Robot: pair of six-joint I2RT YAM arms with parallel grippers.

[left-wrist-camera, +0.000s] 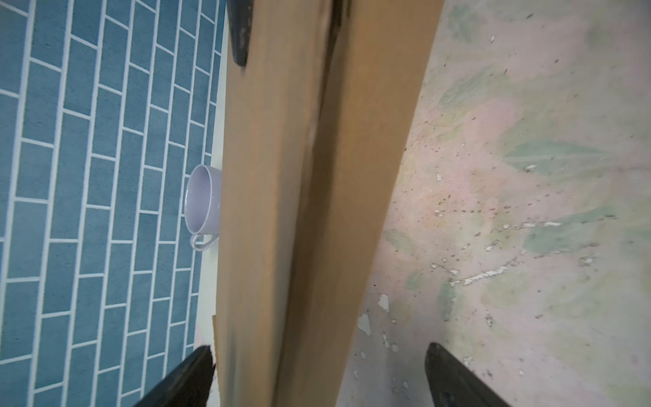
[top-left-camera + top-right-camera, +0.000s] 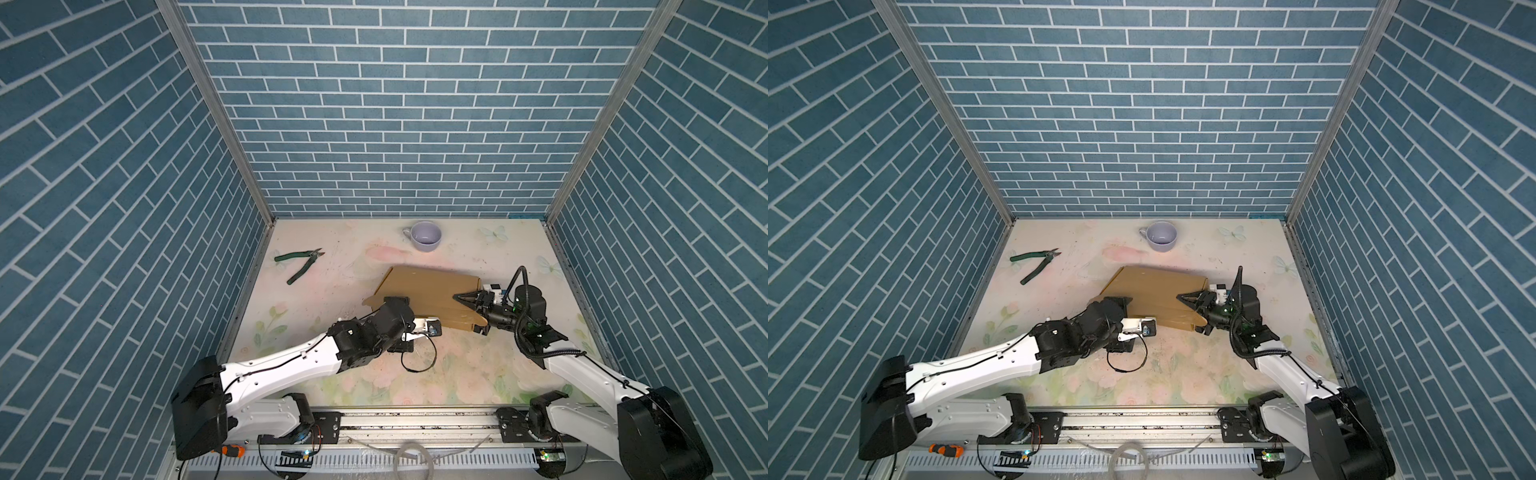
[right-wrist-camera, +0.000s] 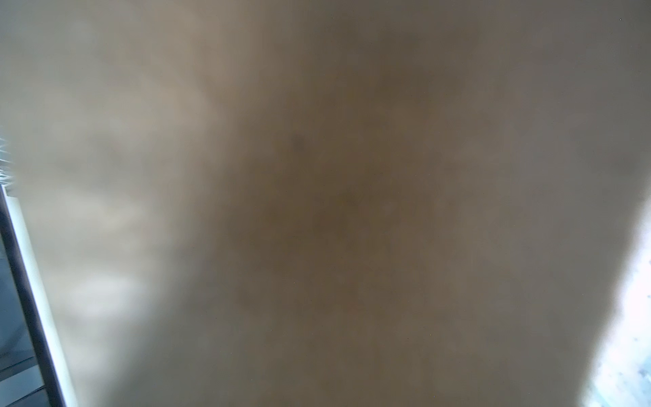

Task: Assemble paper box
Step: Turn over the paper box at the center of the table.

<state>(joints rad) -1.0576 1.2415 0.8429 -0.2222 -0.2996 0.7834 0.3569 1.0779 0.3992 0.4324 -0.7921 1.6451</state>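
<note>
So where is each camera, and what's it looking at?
Top views: high above the robot, looking down on table, paper box, cup and green pliers; left arm and right arm show.
Left wrist: on the left arm, looking along the paper box toward the cup; left tool's open fingers show.
Right wrist: on the right arm, blurred against the paper box; no tool shows.
Shared: top views and left wrist see paper box and cup.

matt corrugated paper box [image 2: 428, 286], glossy cup [image 2: 424, 237], scuffed matt tabletop [image 2: 457, 365]

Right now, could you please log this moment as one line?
box: partly folded; left gripper: open, astride box edge; right gripper: at box end, grip unclear
</note>
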